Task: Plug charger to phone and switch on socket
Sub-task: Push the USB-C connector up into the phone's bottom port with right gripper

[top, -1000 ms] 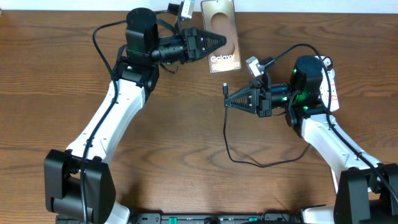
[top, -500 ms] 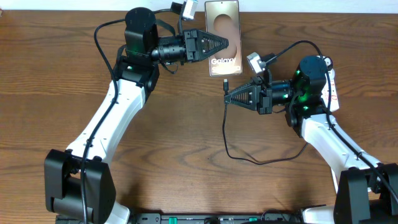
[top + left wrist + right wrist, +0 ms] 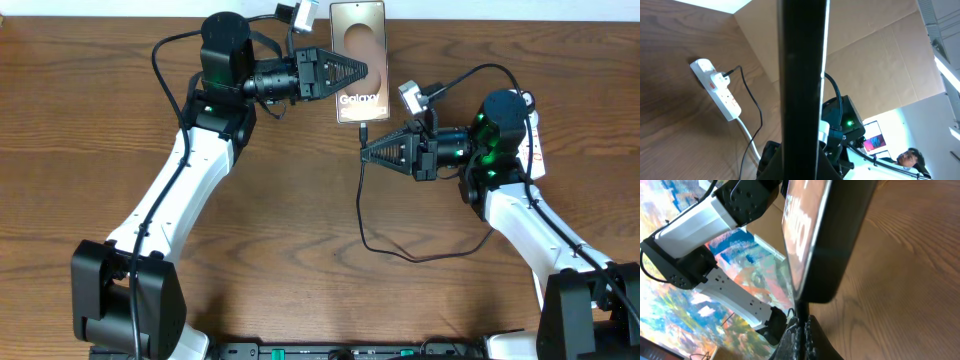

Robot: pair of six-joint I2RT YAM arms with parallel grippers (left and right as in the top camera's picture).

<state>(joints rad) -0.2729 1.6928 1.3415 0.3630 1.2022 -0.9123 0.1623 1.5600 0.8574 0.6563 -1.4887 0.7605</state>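
Note:
My left gripper (image 3: pixel 358 71) is shut on the left edge of the phone (image 3: pixel 362 40) and holds it at the far middle of the table, screen up. In the left wrist view the phone (image 3: pixel 802 75) is a dark vertical bar between my fingers (image 3: pixel 801 167). My right gripper (image 3: pixel 366 152) is shut on the charger's plug tip (image 3: pixel 364 135), just below the phone's bottom edge. In the right wrist view the tip (image 3: pixel 801 307) rises from my jaws (image 3: pixel 802 330) to the phone's bottom edge (image 3: pixel 832 245); whether it is inserted is hidden. The socket (image 3: pixel 722 92) also lies beneath my right arm (image 3: pixel 536 140).
The black charger cable (image 3: pixel 362 210) loops down across the wooden table and back toward the right arm. A white plug (image 3: pixel 726 76) sits in the socket, whose white cord (image 3: pixel 751 142) trails away. The table's far edge runs just behind the phone.
The left gripper straightened the phone and shifted it slightly. The right gripper moved up with the plug tip, closing on the phone's bottom edge.

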